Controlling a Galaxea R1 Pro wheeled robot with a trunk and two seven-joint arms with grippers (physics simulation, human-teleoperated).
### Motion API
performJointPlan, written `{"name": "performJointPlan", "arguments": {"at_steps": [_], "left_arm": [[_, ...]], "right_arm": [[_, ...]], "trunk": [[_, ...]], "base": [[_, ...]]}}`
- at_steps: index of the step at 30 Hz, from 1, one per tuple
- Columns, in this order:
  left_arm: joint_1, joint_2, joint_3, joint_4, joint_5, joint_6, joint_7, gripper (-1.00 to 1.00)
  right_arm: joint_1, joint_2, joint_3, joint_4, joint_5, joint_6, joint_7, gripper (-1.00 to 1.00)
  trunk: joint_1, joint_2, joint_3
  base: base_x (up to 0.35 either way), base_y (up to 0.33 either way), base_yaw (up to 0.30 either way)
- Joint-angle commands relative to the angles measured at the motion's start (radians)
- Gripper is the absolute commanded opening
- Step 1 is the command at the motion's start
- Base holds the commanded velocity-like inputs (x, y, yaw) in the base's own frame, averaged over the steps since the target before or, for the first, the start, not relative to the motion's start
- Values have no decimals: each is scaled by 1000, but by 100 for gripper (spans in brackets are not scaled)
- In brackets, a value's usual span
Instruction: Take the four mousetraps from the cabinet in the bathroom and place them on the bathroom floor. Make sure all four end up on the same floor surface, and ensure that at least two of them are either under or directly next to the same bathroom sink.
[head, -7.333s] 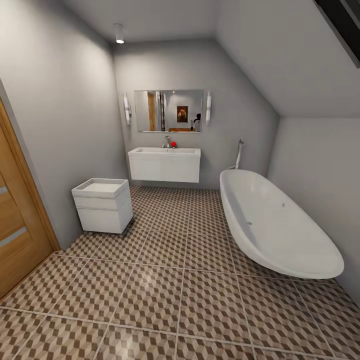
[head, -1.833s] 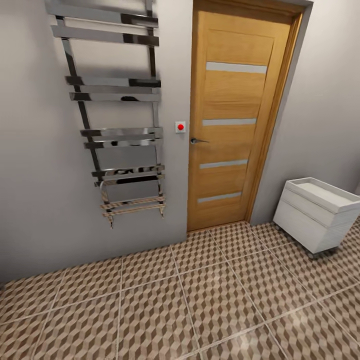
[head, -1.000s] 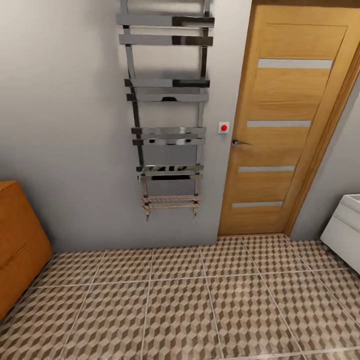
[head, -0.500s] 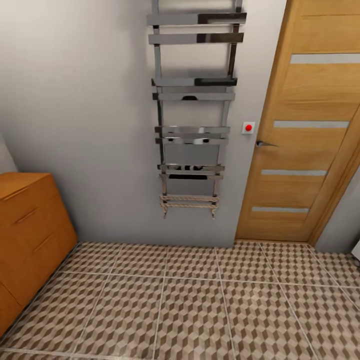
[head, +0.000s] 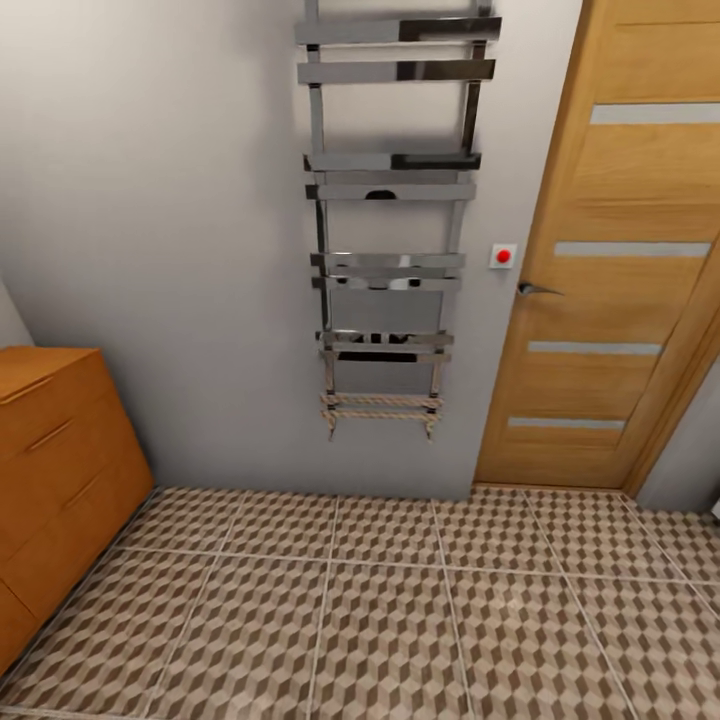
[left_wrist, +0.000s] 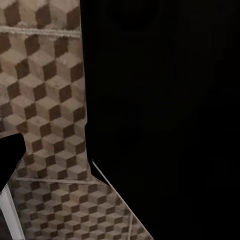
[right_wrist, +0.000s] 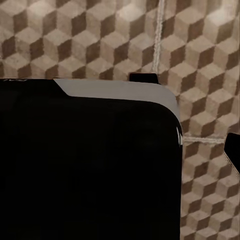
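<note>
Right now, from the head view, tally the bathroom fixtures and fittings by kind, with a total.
Orange-brown wooden cabinet: 1
Chrome towel rail: 1
Wooden door: 1
Wall switch with red button: 1
Door handle: 1
Total: 5

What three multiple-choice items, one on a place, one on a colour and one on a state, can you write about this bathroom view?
1. Where does the cabinet stand in the head view?
A. at the left edge
B. right of the door
C. under the towel rail

2. What colour is the round button on the wall switch?
A. green
B. red
C. blue

3. In what state is the door?
A. wide open
B. half open
C. closed

Answers: 1 A, the orange-brown cabinet sits against the left edge. 2 B, a red dot shows on the white plate between the towel rail and the door. 3 C, the door leaf sits in its frame.
</note>
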Motion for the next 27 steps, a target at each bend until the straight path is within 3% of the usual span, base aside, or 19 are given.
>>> {"name": "performJointPlan", "arguments": {"at_steps": [1,27], "left_arm": [[1,0,5,-2,-5,-1,-1,100],[1,0,3,-2,-6,-1,-1,100]], "right_arm": [[-1,0,-3,1,2,-3,1,100],[-1,0,-3,1,1,-3,1,100]], "trunk": [[1,0,-1],[1,0,-1]], "base": [[310,0,0],[325,0,0]]}}
